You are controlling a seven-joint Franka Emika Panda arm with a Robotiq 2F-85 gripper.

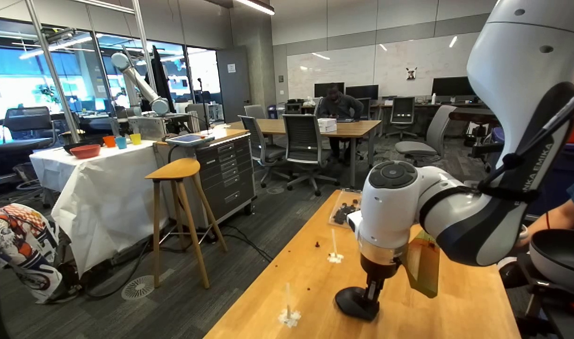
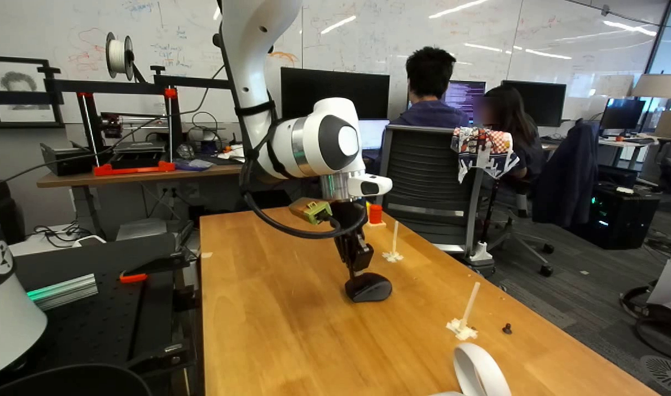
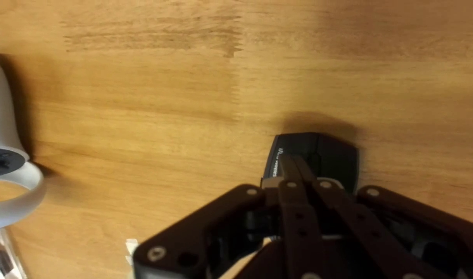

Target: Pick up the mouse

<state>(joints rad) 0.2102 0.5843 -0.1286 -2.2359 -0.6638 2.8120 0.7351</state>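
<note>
One black mouse (image 2: 370,288) lay flat on the wooden surface (image 2: 269,308), and the hand (image 3: 294,160) hung over it with its fingers (image 3: 298,217) pressed together; whether they touched its back could not be told. Near the edge in an exterior view, two pale sticks (image 2: 470,306) stood on white patches (image 2: 460,330), well apart from each other, with a small dark piece (image 2: 507,329) near the closer one. In the wrist view a white ring-shaped object (image 3: 2,128) rested on the left, well apart from the mouse.
</note>
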